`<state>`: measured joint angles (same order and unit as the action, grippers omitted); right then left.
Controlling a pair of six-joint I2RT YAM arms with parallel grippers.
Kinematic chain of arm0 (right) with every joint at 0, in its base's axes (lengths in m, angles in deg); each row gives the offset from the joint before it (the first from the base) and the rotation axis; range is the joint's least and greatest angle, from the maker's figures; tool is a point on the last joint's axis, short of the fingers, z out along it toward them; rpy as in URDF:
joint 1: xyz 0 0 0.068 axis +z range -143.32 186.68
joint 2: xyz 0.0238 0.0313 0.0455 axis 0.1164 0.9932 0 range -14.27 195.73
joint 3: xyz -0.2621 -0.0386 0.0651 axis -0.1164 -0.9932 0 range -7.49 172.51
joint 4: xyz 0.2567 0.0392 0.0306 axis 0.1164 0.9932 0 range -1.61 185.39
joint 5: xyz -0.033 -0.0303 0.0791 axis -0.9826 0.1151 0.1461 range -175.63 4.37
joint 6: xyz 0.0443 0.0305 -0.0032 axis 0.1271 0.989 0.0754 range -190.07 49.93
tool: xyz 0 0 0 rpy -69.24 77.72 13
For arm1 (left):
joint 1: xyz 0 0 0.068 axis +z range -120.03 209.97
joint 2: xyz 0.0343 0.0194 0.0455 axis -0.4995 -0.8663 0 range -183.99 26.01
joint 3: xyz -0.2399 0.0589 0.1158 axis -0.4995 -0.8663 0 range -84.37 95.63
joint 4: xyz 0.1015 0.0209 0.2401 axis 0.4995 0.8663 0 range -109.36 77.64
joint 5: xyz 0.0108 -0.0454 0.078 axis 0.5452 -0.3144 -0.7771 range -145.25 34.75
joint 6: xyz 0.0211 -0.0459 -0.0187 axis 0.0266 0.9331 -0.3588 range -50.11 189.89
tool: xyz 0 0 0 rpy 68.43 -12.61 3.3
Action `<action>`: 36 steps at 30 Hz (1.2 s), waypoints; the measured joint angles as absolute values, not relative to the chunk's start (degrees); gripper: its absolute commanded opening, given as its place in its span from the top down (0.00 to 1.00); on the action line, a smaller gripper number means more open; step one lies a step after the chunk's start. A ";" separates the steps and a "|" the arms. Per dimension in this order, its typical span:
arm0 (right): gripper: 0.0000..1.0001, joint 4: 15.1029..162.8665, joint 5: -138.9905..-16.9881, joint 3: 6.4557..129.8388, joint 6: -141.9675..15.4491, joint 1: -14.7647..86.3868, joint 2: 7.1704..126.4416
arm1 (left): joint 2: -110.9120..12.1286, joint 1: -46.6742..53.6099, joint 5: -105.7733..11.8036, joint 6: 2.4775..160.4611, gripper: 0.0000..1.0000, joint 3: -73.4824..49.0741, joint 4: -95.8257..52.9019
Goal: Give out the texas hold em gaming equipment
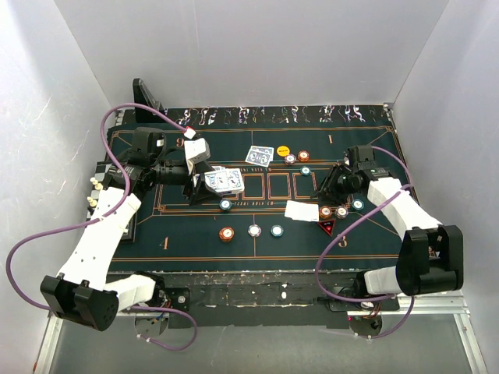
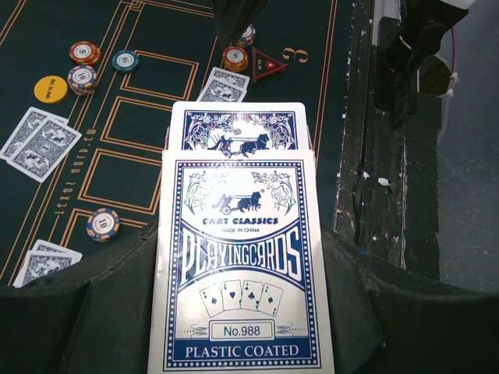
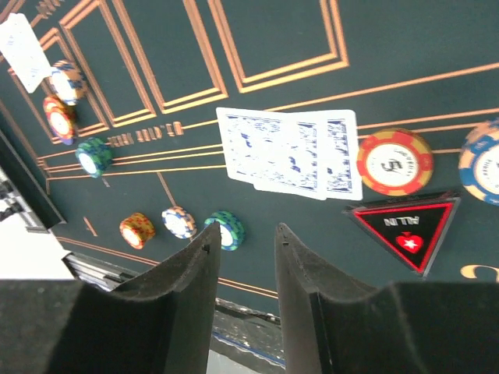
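My left gripper [image 1: 199, 185] is shut on a blue-and-white playing card box [image 2: 242, 288], and a blue-backed card [image 2: 238, 125] sticks out of its far end. Its dark fingers [image 2: 366, 312] flank the box. My right gripper [image 3: 245, 231] hangs open and empty over the mat, just short of two overlapping face-down cards [image 3: 292, 152]. Beside those cards lie a red-and-yellow chip [image 3: 394, 161] and the red triangular marker [image 3: 405, 228]. Another face-down pair [image 1: 259, 156] lies at mid-mat near a yellow disc [image 1: 283, 150]. Orange [image 1: 227, 234], white [image 1: 255, 230] and teal [image 1: 277, 230] chips sit in a row near the front.
The dark green orange-lined mat [image 1: 195, 245] covers the table inside white walls. A black stand [image 1: 146, 97] rises at the back left. More chips [image 1: 304, 157] lie right of the yellow disc, and others [image 1: 341, 211] sit near the marker. The scuffed black front edge [image 1: 257, 284] runs between the arm bases.
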<state>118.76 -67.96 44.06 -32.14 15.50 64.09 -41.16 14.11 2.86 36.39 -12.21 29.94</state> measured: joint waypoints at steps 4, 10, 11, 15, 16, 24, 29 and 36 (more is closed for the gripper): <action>0.38 118.93 -66.78 47.28 -31.00 17.82 63.79 | -41.16 14.11 2.86 36.39 1.00 -12.21 29.94; 0.17 117.93 -57.86 54.66 -27.68 25.51 62.19 | -41.16 14.11 3.32 36.20 1.00 -12.21 29.94; 0.16 116.53 -55.72 55.58 -26.50 26.61 61.30 | -41.16 14.09 3.47 36.13 1.00 -12.21 29.94; 0.14 108.95 -49.03 57.31 -20.67 30.45 57.93 | -40.99 14.11 4.04 35.83 1.00 -12.37 29.90; 0.14 107.15 -48.09 57.75 -19.31 31.55 57.67 | -40.84 14.11 4.19 35.78 1.00 -12.54 29.90; 0.12 101.19 -45.42 63.03 -14.79 40.99 63.37 | -38.98 14.11 4.94 35.78 1.00 -14.66 29.48; 0.11 100.27 -44.97 63.47 -13.56 43.83 67.24 | -37.27 14.11 4.96 35.83 1.00 -16.08 28.63; 0.10 97.67 -44.03 64.87 -11.66 46.19 70.89 | -36.79 14.11 4.98 36.66 1.00 -16.17 26.88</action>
<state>97.67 -44.03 64.87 -11.66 46.19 70.89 -36.79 14.11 4.98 36.66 -16.17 26.88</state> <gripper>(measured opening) 0.895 0.650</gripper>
